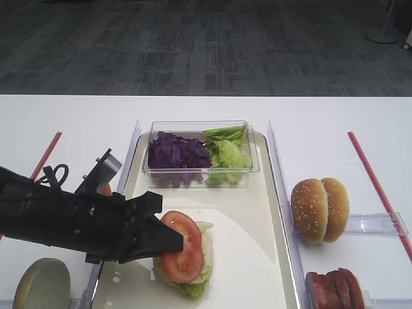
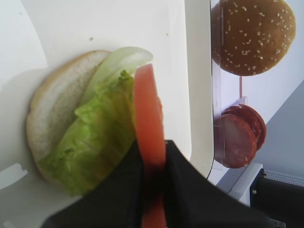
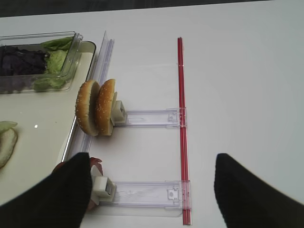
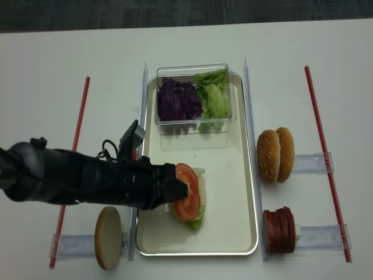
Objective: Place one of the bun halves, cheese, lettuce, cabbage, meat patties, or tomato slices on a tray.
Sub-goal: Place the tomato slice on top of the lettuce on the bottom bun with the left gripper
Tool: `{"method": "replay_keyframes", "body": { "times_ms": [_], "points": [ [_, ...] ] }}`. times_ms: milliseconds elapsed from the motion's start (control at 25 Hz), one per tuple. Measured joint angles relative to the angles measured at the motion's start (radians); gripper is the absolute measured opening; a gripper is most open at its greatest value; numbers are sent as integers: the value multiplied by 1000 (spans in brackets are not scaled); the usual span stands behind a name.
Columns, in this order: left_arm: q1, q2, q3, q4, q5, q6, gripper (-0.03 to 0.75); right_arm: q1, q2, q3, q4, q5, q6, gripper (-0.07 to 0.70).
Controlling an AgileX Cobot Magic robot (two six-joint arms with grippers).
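Note:
My left gripper [image 1: 179,243] is shut on a red tomato slice [image 1: 183,264], held on edge between the black fingers [image 2: 190,190]. The slice [image 2: 148,109] hangs just over a bun half [image 2: 54,109] lying cut face up on the cream tray [image 1: 251,244], with lettuce [image 2: 99,133] on it. From above, the slice [image 4: 186,198] leans over that bun. My right gripper [image 3: 152,164] stands open above the bare table beside the meat patties' clear holder [image 3: 147,192], with nothing between its fingers. It shows in neither exterior view.
A clear box at the tray's far end holds purple cabbage [image 1: 177,154] and lettuce [image 1: 226,154]. Right of the tray, two bun halves [image 1: 320,209] stand upright in a holder, with meat patties [image 1: 335,290] nearer. Another bun half [image 1: 42,283] stands left. Red strips [image 1: 376,187] edge the work area.

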Motion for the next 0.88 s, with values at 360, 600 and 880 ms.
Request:
{"method": "replay_keyframes", "body": {
  "times_ms": [360,600,880],
  "points": [
    [0,0,0,0,4,23,334,0,0,0,0,0,0,537],
    [0,0,0,0,20,25,407,0,0,0,0,0,0,526],
    [0,1,-34,0,70,26,414,0,0,0,0,0,0,526]
  ]
}}
